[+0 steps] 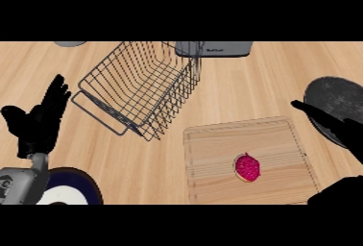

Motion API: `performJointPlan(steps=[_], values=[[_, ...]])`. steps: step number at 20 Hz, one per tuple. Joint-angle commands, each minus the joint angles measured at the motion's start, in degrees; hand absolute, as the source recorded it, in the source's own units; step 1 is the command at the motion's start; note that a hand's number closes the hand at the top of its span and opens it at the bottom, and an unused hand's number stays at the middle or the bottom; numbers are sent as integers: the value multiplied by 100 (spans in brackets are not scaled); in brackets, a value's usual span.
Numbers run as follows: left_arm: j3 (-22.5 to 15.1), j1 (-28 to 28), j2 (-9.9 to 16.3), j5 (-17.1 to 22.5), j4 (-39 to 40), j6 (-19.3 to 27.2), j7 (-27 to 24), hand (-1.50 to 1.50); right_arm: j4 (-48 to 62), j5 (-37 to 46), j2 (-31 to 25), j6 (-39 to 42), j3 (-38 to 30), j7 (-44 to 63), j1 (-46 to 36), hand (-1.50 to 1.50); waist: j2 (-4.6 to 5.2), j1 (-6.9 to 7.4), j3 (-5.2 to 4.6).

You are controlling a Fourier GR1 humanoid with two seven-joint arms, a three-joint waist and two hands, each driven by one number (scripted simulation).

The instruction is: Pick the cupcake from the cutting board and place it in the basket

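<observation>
Lying on the cutting board (212,144), a little right of its middle and toward its near edge, the cupcake (248,167) is seen from above as a small oval of pink frosting with a pale rim of wrapper at one side, and nothing is touching it. The right hand (332,126) is held just past the board's right edge, apart from the cupcake, with its fingers stretched out and spread and nothing held in them; behind it a dark round plate (339,96) is partly covered. The wire basket (138,89) stands well apart, up and to the left of the board, upright so that its mouth faces up. The left hand (39,120) is kept open and still near the left edge, fingers up, above a dark-rimmed plate (78,185). The step in hand is judged to be the reach. It would be done well if the right hand were brought over the cupcake with fingers kept apart, lowered around the wrapper and not the frosting, and closed only once both sides were flanked, so that the cupcake is not pushed along the board.
</observation>
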Motion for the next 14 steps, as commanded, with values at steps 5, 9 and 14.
performJointPlan(steps=[5,9,14], values=[[226,35,-8,-134,-338,-270,324,0,384,1291,1118,-421,540,-739,544,-150,5,36,5],[308,-74,-421,-398,164,-334,-42,0,191,1374,1194,-83,240,-1185,865,-150,6,3,2],[365,162,-447,-519,-422,-295,337,0,880,2345,1596,-634,483,-2209,1081,-150,4,29,4]])
